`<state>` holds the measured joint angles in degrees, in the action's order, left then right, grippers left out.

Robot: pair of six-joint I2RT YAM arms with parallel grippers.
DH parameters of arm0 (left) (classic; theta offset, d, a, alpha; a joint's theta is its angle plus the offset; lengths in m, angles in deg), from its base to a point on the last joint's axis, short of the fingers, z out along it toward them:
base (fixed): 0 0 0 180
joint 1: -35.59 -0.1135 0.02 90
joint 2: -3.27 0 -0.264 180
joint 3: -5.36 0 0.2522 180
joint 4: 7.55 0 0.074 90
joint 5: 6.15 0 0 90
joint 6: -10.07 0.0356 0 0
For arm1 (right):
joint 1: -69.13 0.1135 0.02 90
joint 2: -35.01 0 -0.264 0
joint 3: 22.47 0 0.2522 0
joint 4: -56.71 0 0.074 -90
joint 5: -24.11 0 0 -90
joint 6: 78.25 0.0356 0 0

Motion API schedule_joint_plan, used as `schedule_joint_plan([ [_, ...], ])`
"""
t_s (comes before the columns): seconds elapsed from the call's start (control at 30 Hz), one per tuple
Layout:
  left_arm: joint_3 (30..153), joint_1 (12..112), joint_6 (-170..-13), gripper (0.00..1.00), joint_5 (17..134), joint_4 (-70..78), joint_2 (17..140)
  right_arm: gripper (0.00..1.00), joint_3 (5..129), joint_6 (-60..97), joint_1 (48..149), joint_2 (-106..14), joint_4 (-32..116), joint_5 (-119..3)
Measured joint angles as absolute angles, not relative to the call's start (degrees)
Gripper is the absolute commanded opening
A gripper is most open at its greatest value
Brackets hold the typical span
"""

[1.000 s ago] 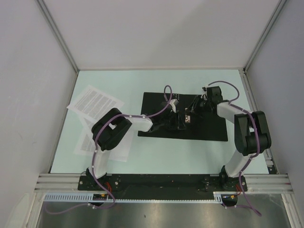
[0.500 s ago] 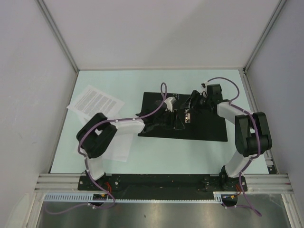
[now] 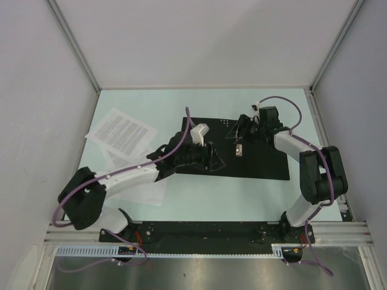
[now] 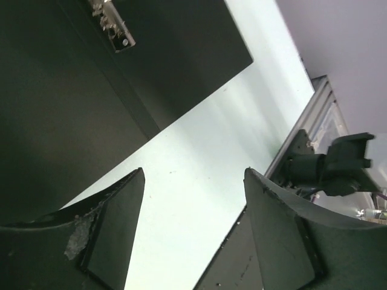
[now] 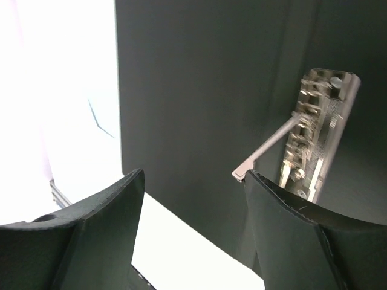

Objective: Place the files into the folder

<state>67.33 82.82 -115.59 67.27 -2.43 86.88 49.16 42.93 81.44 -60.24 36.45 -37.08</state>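
Observation:
The folder (image 3: pixel 266 163) lies open in the middle of the table, black inside up, with its metal spine clip (image 3: pixel 239 149) in the centre. The files (image 3: pixel 121 130) lie on the table to its left, the top sheet printed, the others partly under my left arm. My left gripper (image 3: pixel 214 159) is open and empty, raised over the folder's near-left part; in its wrist view (image 4: pixel 193 170) the folder edge (image 4: pixel 91 90) and the clip (image 4: pixel 112 27) show. My right gripper (image 3: pixel 240 129) is open at the folder's far side; in its wrist view (image 5: pixel 193 172) one fingertip (image 5: pixel 254 181) is beside the clip's raised lever (image 5: pixel 266 148).
Grey walls enclose the pale green table (image 3: pixel 205 193) on three sides. A black rail (image 3: pixel 199 232) with the arm bases runs along the near edge. The right arm's base (image 4: pixel 326 166) shows in the left wrist view.
My left arm has stretched out, its elbow swinging left and toward the near edge, and its gripper drew back from the clip. My right gripper shifted slightly toward the far side.

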Motion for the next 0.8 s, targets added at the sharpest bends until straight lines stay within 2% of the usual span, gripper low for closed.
schedule_joint_plan([
  [0.27,66.1,82.8,-113.9,0.75,70.1,0.5,76.5,0.73,49.1,45.7,81.3,-61.5,42.9,-34.9],
  [0.8,64.9,81.9,-113.8,0.75,71.8,3.1,75.6,0.83,46.1,40.5,81.5,-57.2,36.6,-41.4],
])
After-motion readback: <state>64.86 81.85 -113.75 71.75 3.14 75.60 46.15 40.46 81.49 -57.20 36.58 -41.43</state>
